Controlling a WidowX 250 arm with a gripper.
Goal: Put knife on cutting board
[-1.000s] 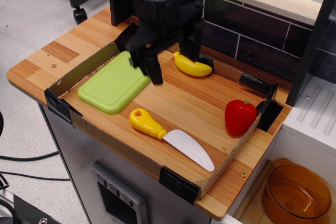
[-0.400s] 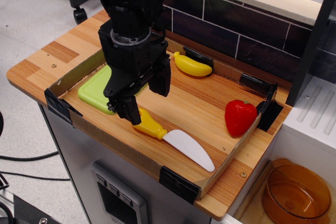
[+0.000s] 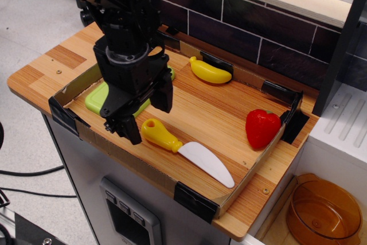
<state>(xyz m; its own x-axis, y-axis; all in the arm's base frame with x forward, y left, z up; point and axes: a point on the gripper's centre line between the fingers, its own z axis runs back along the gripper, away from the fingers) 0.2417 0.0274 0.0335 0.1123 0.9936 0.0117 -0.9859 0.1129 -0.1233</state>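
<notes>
The knife lies on the wooden tray floor near the front edge, yellow handle to the left, white blade pointing right. The light green cutting board lies at the left of the tray and is mostly hidden behind my arm. My black gripper hangs open just above the knife's handle end, one finger to the left of the handle and the other finger behind it. It holds nothing.
A yellow toy banana lies at the tray's back. A red toy strawberry stands at the right. Low cardboard walls with black corner clips ring the tray. A dark tiled wall stands behind. An orange bowl sits lower right.
My gripper has moved from above the back of the cutting board forward and left, and down, to the knife's handle. The jaws stay open. Nothing else moved.
</notes>
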